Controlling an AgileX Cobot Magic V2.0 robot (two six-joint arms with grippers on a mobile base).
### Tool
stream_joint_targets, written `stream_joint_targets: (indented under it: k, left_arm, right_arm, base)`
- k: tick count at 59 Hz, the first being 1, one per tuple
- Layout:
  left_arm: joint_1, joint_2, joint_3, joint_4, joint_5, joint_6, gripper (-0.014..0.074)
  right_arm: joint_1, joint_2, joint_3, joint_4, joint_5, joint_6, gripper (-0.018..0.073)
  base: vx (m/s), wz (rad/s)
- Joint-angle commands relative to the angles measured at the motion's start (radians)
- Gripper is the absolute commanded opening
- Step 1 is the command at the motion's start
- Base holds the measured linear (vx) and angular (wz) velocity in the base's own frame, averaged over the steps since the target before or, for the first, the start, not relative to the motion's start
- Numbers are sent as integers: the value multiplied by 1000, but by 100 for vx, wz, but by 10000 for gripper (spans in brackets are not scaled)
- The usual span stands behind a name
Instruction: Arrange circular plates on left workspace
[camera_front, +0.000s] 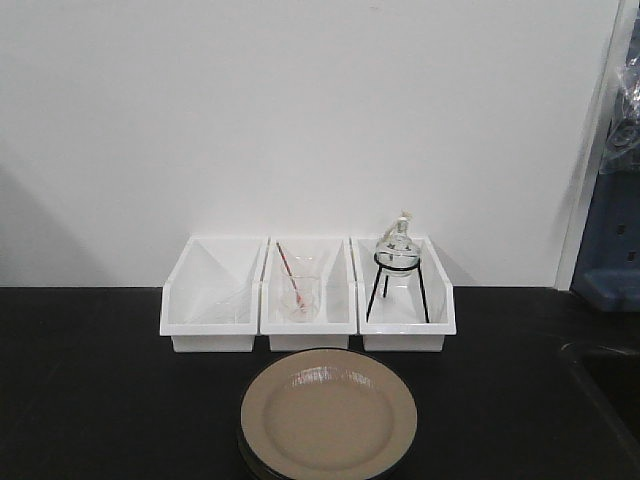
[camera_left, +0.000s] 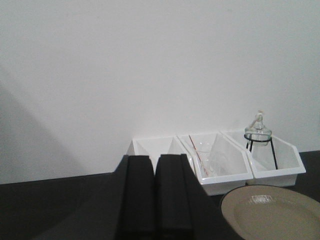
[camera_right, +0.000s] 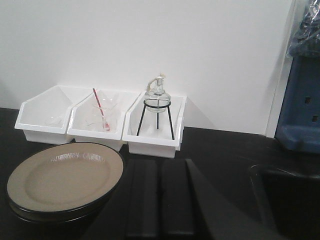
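Exterior front-facing view: black worktop (camera_front: 90, 400) runs wall to wall, left stretch bare. Circular plates (camera_front: 328, 415) sit stacked at the near edge, centre, just in front of the middle bin; beige top plate over a dark rim showing below. Task reads as not begun: stack unsplit, nothing yet laid out toward the left edge. Both plates remain to be lifted and set down there. Three white bins (camera_front: 308, 295) stand in a row against the rear wall, touching side by side. Left one looks almost empty, middle holds a glass beaker (camera_front: 299, 297) with a red rod (camera_front: 288, 268), right holds a glass flask (camera_front: 398, 247) on a black tripod stand (camera_front: 397, 285). Sunken sink (camera_front: 610, 385) at the right edge, well apart from the plates. Blue object (camera_front: 612, 240) beyond the right rear corner. Left gripper (camera_left: 156, 195) clenched, fingers together, holding nothing, left of the stack. Right gripper (camera_right: 161, 200) likewise clenched and empty, right of the stack. Path leftward looks unobstructed; bins sit close behind.
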Motion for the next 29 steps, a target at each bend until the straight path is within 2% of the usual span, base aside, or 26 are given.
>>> stream_joint_targets:
  k: [1, 6, 9, 15, 22, 25, 29]
  left_arm:
    - [-35, -24, 41, -141, -52, 132, 0]
    - [-71, -76, 127, -225, -60, 240, 0]
    - [-84, -113, 176, -257, -67, 273, 0]
    - [-89, -181, 265, -270, -101, 271, 0]
    - [-89, -252, 346, -257, -168, 229, 0]
    - [-89, -281, 367, -227, -195, 171, 0]
    - [-89, -296, 380, -138, -229, 49, 0]
  right_arm:
    - [0, 11, -26, 17, -76, 1, -1]
    - [0, 11, -26, 17, -76, 1, -1]
    - [0, 11, -26, 17, -76, 1, -1]
    - [0, 11, -26, 17, -76, 1, -1]
    - [0, 11, -26, 17, -75, 1, -1]
    - [0, 11, -26, 17, -73, 1, -1]
    - [0, 11, -26, 17, -73, 1, -1]
  base:
    - [0, 0]
    - [0, 0]
    - [0, 0]
    - [0, 0]
    - [0, 0]
    - [0, 0]
    - [0, 0]
